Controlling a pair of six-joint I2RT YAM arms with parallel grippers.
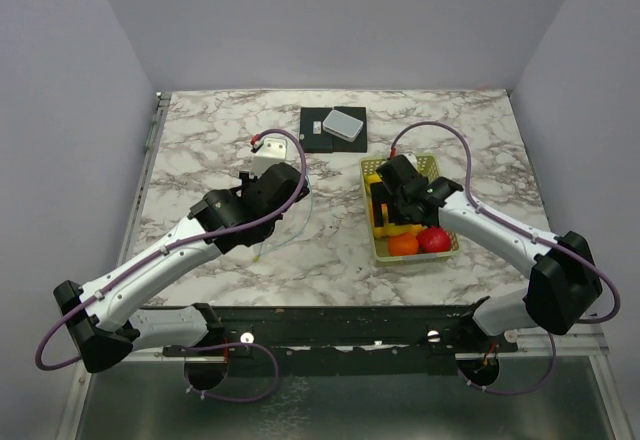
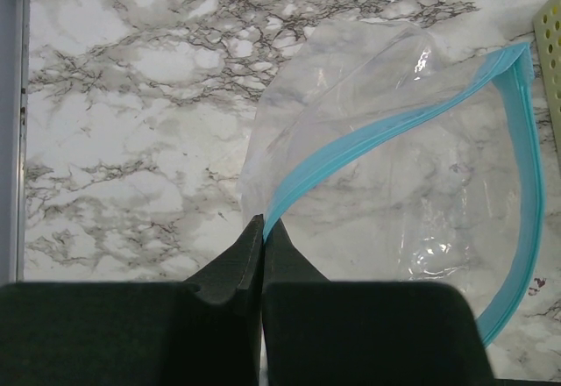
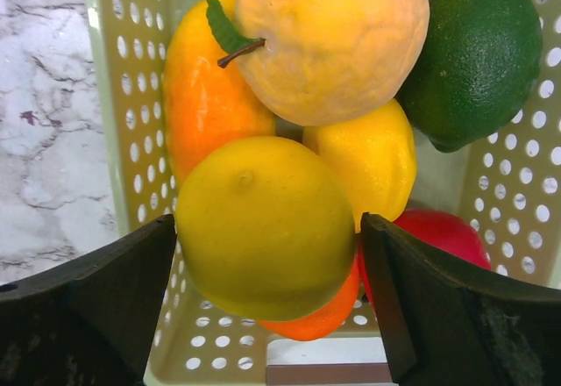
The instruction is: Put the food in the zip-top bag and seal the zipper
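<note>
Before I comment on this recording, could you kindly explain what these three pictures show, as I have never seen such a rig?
These are two robot arms bolted at the near edge of a marble table. One picture looks down from above and behind them. The other two come from a camera on each wrist, so the dark wedges at the bottom are that arm's own fingers. The left gripper is shut, pinching the clear crinkly plastic bag at its light blue zipper strip. The right gripper is open, its jaws either side of a yellow toy lemon in the pale yellow-green slotted basket, among other toy fruit.
</note>
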